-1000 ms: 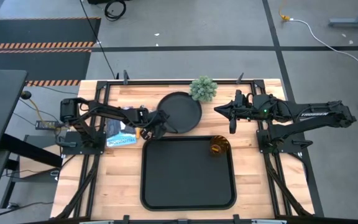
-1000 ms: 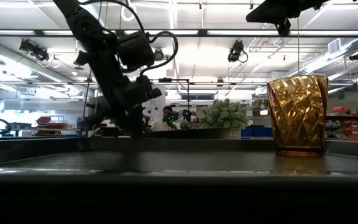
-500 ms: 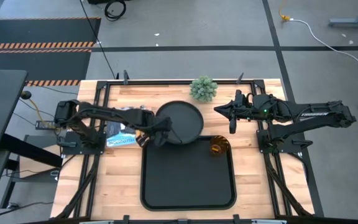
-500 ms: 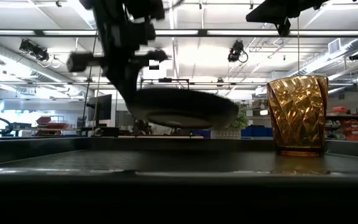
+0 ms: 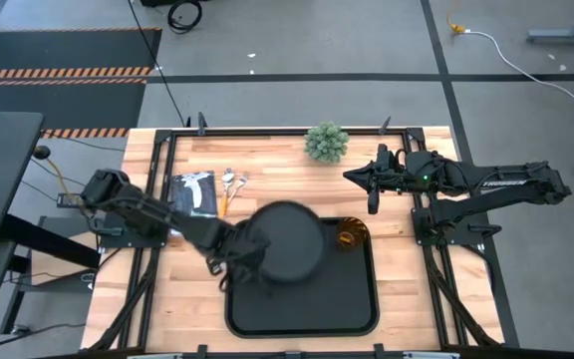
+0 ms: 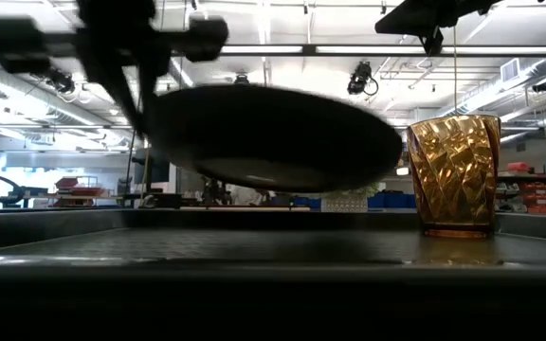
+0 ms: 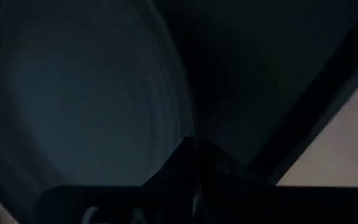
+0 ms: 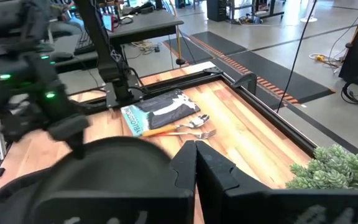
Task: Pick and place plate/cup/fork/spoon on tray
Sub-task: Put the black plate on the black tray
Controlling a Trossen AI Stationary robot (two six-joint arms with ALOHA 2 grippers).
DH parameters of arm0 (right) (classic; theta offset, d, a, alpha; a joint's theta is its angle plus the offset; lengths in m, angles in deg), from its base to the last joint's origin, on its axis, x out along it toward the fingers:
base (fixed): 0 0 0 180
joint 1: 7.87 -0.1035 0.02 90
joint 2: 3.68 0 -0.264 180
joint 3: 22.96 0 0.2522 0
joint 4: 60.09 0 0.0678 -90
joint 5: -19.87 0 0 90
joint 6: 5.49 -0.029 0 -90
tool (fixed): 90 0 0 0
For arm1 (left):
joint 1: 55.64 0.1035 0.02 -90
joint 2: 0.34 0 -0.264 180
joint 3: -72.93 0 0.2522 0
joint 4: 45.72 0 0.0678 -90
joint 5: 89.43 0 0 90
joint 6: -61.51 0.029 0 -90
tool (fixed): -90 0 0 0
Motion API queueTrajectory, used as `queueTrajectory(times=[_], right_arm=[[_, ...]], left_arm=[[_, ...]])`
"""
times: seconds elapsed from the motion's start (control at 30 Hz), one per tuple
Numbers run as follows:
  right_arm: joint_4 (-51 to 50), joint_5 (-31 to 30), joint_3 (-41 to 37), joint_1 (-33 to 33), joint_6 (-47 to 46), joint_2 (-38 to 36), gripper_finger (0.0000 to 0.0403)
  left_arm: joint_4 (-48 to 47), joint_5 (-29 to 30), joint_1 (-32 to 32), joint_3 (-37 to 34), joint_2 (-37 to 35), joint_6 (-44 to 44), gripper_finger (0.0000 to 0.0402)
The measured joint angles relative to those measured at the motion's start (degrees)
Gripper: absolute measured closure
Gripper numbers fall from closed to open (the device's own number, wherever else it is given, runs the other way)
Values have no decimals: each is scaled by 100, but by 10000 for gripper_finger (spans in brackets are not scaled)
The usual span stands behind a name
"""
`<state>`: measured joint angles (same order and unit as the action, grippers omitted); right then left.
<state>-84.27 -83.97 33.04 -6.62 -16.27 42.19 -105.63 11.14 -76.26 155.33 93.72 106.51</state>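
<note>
The round black plate (image 5: pixel 292 241) hangs over the far half of the large black tray (image 5: pixel 302 314). My left gripper (image 5: pixel 239 249) is shut on it at its left side. In the low view the plate (image 6: pixel 273 137) is above the tray floor. The amber cup (image 5: pixel 352 233) stands on its base in the tray's far right corner. The orange-handled fork and spoon (image 5: pixel 230 183) lie side by side on the table beside a packet. My right gripper (image 5: pixel 350 177) is shut, empty, and held high over the table's far right. My left gripper pinches the plate's rim (image 5: pixel 257 246) on the side toward the table's left, between its two fingers. The fingers come from the left, slanting downward. The plate is lifted clear of the tray (image 6: pixel 254 246) and tilts a little, its right side lower.
A small green plant (image 5: pixel 327 142) stands at the table's far edge. A printed packet (image 5: pixel 192 191) lies at far left next to the fork and spoon. Bare tray floor lies near the front edge.
My left gripper has lifted the plate off the table at the far side. It has carried it toward the near edge until it is over the tray. The plate has risen clear and hangs slightly tilted. My right arm has kept still.
</note>
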Motion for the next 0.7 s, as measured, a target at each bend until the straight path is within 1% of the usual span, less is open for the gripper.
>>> queueTrajectory(times=[0.07, 0.17, 0.3, 0.47, 0.57, 0.7], right_arm=[[1, 1, 0, 0, 0, 0, 392], [2, 2, 0, 0, 0, 0, 392], [1, 3, 0, 0, 0, 0, 392], [-72, 22, -2, 0, 0, 0, 392], [-91, 24, -2, 0, -2, 2, 392], [-99, 43, -2, 0, -61, 2, 392]], left_arm=[[133, -39, -221, 0, 0, -18, 390], [443, -14, -531, 0, 24, 282, 390], [888, -183, -773, 0, 277, 549, 390], [956, -119, -924, -7, 707, 935, 390], [1204, -87, -964, -7, 931, 1200, 390], [1427, -17, -941, -7, 1074, 1541, 390]])
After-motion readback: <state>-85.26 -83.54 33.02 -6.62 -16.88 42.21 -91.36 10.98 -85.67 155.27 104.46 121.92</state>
